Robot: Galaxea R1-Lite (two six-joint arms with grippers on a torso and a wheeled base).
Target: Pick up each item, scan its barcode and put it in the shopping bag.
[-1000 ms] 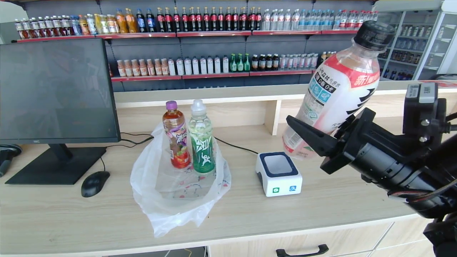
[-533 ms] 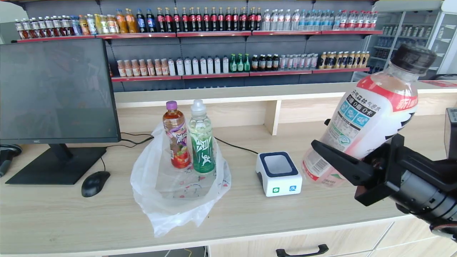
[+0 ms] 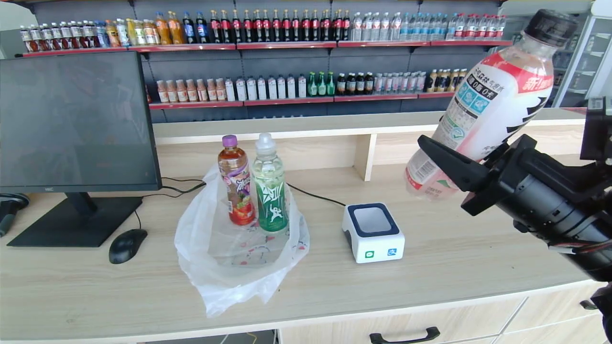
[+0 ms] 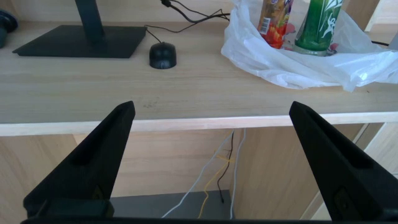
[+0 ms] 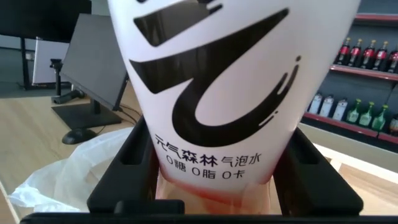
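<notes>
My right gripper (image 3: 454, 162) is shut on a white-and-pink drink bottle (image 3: 492, 95) with a black cap, held tilted in the air to the right of and above the white barcode scanner (image 3: 373, 231). In the right wrist view the bottle (image 5: 230, 93) stands between the fingers of this gripper (image 5: 221, 168). A clear plastic shopping bag (image 3: 239, 267) lies left of the scanner with a red tea bottle (image 3: 235, 184) and a green bottle (image 3: 269, 186) upright in it. My left gripper (image 4: 211, 168) hangs open below the counter's front edge, holding nothing.
A monitor (image 3: 76, 124) on its stand and a black mouse (image 3: 126, 245) occupy the counter's left. A cable runs behind the bag to the scanner. A raised wooden ledge (image 3: 296, 126) backs the counter, with drink shelves behind. Bare counter lies right of the scanner.
The right gripper carried the bottle from beside the scanner out to the right and lower, then lifted it higher. The bag, its bottles and the scanner stayed put.
</notes>
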